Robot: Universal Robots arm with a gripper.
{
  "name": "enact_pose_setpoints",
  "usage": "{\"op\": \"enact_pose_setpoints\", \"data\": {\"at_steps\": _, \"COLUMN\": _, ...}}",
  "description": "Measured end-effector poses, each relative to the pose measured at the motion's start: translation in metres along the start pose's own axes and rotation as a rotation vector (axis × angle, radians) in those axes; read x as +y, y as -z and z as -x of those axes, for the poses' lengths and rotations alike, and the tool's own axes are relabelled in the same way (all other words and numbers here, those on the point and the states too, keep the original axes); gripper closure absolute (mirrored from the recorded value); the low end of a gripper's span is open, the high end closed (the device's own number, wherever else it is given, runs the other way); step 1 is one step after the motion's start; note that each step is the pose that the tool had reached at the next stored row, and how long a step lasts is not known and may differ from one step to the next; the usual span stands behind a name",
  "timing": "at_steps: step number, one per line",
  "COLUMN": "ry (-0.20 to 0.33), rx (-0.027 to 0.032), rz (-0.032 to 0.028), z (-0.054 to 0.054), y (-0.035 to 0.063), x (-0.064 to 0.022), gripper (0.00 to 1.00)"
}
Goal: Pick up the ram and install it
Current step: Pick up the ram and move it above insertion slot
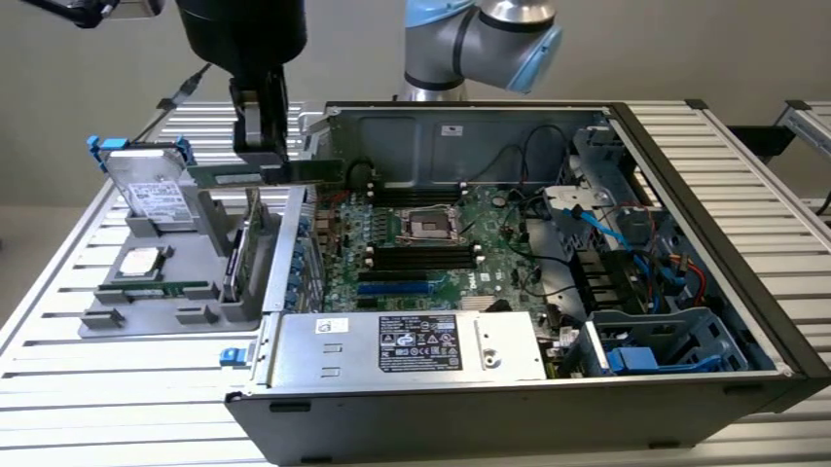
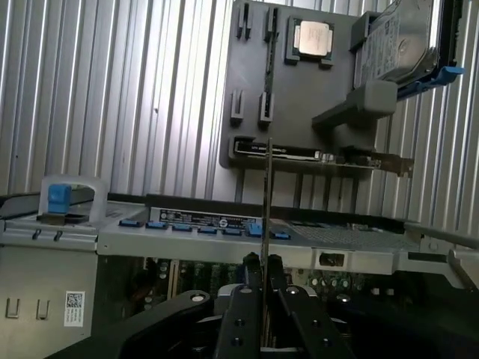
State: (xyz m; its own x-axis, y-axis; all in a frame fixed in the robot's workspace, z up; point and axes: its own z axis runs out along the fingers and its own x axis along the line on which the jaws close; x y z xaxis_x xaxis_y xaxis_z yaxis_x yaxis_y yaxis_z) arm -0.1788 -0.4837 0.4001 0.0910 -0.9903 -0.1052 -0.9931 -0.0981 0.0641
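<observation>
One grey parts tray (image 1: 111, 319) sits at the exterior view's left on the ribbed bench (image 1: 53, 389). A hard drive (image 1: 150, 195) leans in the tray's cradle and a processor (image 1: 140, 261) lies flat in front of it. Just right of the drive, above the tray's far corner, my pincer (image 1: 260, 151) is pinching the ram (image 1: 218, 176). The stick hangs level in the air, touching nothing else.

Right of that is the open case (image 1: 727, 195), with the motherboard (image 1: 449, 219) and its black memory slots (image 1: 415, 255) down inside.

My worries, in that order:
- **Grip:** it looks roughly mid-stick, though the fingers hide the exact spot. An off-centre hold would let the board pivot as soon as it meets resistance.
- **Case wall:** the near wall of the case stands between stick and slots, so a low carry would clip it.
- **Slot:** a small skew or a reversed notch would leave the ram on the slot's lips, and pressing down then could bend the board.
</observation>
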Motion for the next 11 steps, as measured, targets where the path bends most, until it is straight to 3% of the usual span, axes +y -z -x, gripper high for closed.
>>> {"op": "enact_pose_setpoints", "data": {"at_steps": 11, "ry": 0.0, "rx": -0.0012, "rz": -0.0001, "z": -0.005, "y": 0.0005, "x": -0.0496, "gripper": 0.86}}
